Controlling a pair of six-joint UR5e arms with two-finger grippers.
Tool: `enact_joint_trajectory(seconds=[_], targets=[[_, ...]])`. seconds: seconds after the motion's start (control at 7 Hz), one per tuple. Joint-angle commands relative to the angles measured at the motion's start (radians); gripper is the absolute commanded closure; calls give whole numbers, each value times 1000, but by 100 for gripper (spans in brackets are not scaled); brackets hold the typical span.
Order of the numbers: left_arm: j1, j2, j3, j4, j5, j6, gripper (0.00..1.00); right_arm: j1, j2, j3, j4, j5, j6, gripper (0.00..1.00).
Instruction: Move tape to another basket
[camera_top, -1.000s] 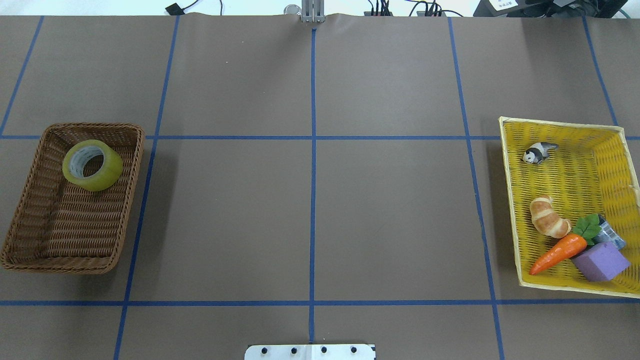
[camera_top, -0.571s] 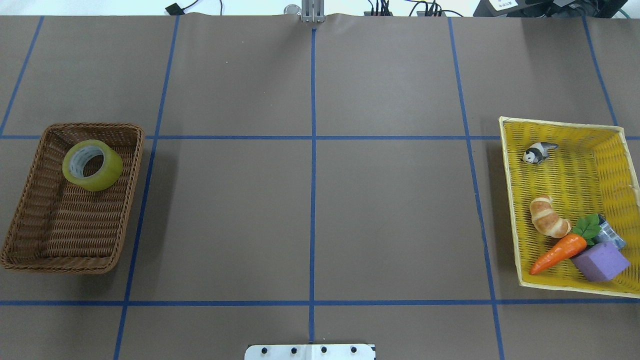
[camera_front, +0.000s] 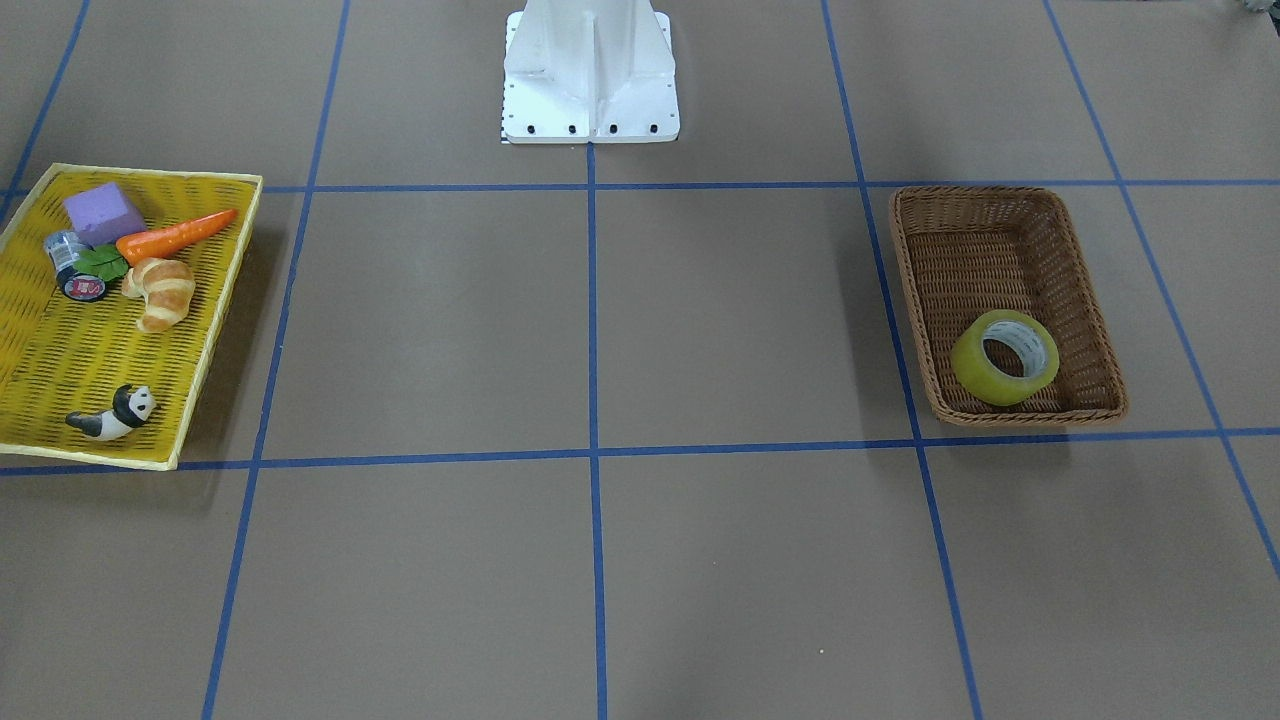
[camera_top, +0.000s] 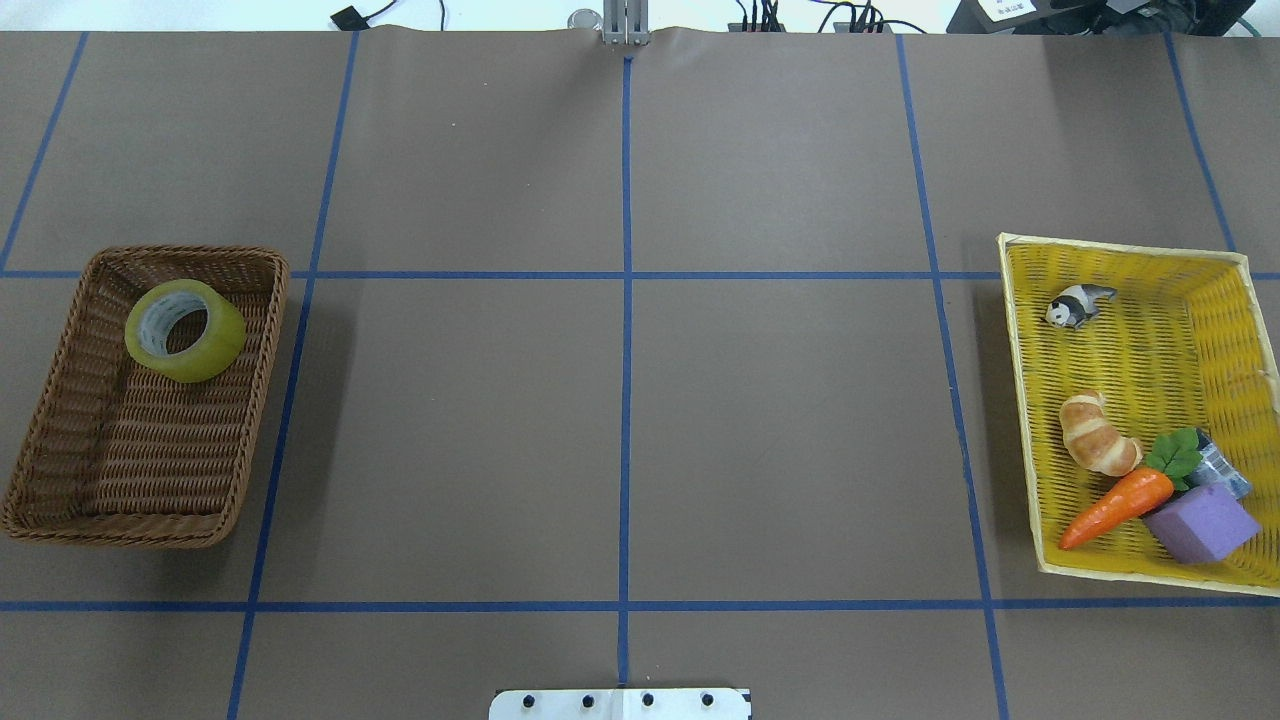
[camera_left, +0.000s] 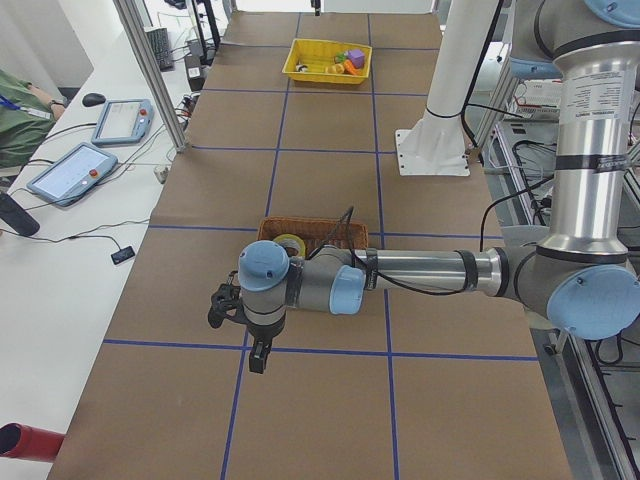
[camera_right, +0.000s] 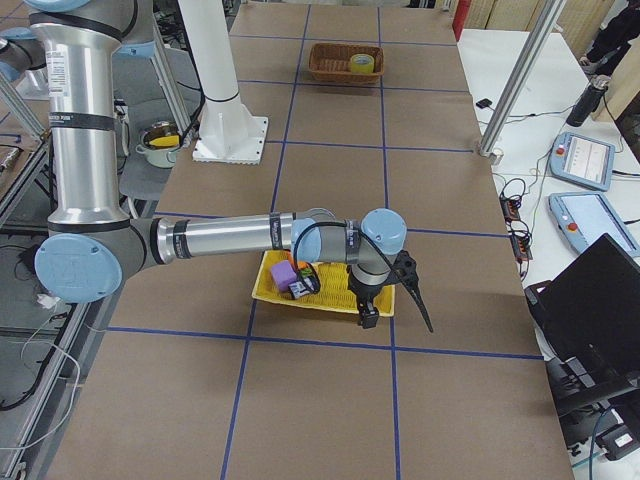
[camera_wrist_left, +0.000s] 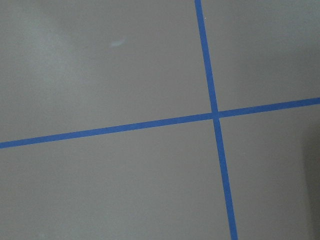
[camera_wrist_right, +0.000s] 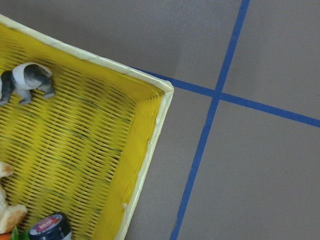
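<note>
The yellow tape roll (camera_top: 216, 350) lies in the far end of the brown wicker basket (camera_top: 262, 390) on the table's left side. It also shows in the front view (camera_front: 975, 366) inside the basket (camera_front: 905, 260). My left gripper (camera_left: 224, 305) shows only in the exterior left view, hanging over bare table beyond the basket's end, clear of the tape (camera_left: 290, 243). My right gripper (camera_right: 406, 272) shows only in the exterior right view, above the outer edge of the yellow tray (camera_right: 330, 300). I cannot tell whether either gripper is open or shut.
The yellow woven tray (camera_top: 1130, 350) on the right holds a panda figure (camera_top: 1075, 304), a croissant (camera_top: 1098, 433), a carrot (camera_top: 1115, 508), a purple block (camera_top: 1200, 524) and a small can (camera_top: 1222, 466). The robot's white base (camera_front: 590, 70) stands at the table's near-robot edge.
</note>
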Motion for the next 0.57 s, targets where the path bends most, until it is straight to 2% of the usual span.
enact_joint_trajectory(seconds=[0.0, 0.43], targets=[[0, 0, 2, 0, 2, 0, 2, 0, 0, 0, 0, -1, 0, 0], [0, -2, 2, -2, 5, 0, 2, 0, 8, 0, 0, -1, 0, 0]])
